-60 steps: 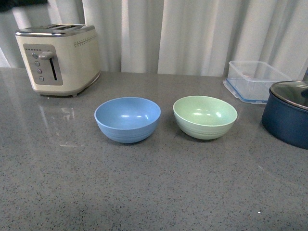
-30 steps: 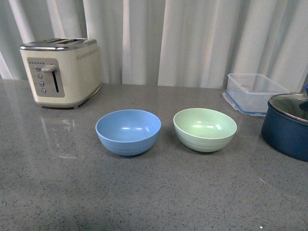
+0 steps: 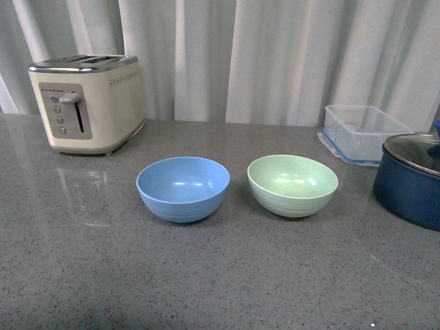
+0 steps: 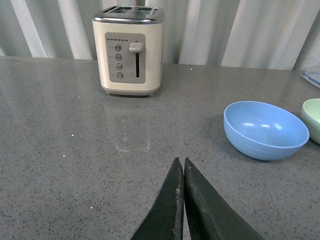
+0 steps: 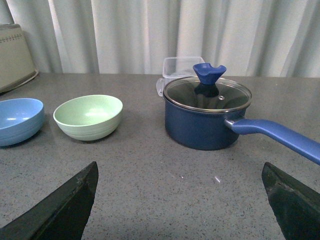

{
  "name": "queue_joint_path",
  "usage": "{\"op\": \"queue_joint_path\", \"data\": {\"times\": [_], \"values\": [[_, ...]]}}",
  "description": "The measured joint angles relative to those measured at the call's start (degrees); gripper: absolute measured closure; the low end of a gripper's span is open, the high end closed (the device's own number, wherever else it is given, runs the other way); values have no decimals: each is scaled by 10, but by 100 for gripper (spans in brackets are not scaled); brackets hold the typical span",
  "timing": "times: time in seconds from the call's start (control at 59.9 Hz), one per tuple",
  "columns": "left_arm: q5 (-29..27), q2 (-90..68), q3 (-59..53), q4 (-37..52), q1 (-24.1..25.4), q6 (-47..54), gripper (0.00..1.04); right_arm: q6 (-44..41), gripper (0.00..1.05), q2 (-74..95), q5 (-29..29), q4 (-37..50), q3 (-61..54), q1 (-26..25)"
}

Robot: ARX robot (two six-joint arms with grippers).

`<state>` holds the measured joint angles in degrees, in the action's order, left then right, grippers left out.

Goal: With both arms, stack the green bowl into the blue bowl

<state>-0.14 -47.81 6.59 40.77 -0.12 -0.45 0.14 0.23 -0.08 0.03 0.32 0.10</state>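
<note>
The left fingers (image 4: 172, 210) are pressed together, tip against tip, with nothing between them, and they point over the grey surface (image 4: 65, 165). The right fingers (image 5: 65, 210) are spread wide apart and also hold nothing. Beyond the left fingers, the blue bowl (image 4: 265, 129) stands upright on the surface, well apart from them. The green bowl (image 5: 88, 116) stands just beside the blue bowl, on its right in the front view, with a small gap between the two; both bowls are empty. To the right of the green bowl is a dark navy pot (image 5: 200, 130) with a glass lid, and behind the pot a clear container (image 5: 175, 67). A cream toaster (image 4: 128, 50) stands at the back left, before a pale curtain (image 3: 275, 55)
</note>
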Motion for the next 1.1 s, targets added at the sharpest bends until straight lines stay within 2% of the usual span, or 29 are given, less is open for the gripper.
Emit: {"op": "queue_joint_path", "data": {"times": [0.317, 0.418, 0.752, 1.102], "values": [[0, 107, -38, -70, 0, 0, 101, 0, 10, 0, 0, 0, 0, 0], [0, 120, -53, -56, 0, 0, 101, 0, 10, 0, 0, 0, 0, 0], [0, 238, -54, -168, 0, 0, 101, 0, 10, 0, 0, 0, 0, 0], [0, 322, -54, -249, 0, 0, 101, 0, 10, 0, 0, 0, 0, 0]]}}
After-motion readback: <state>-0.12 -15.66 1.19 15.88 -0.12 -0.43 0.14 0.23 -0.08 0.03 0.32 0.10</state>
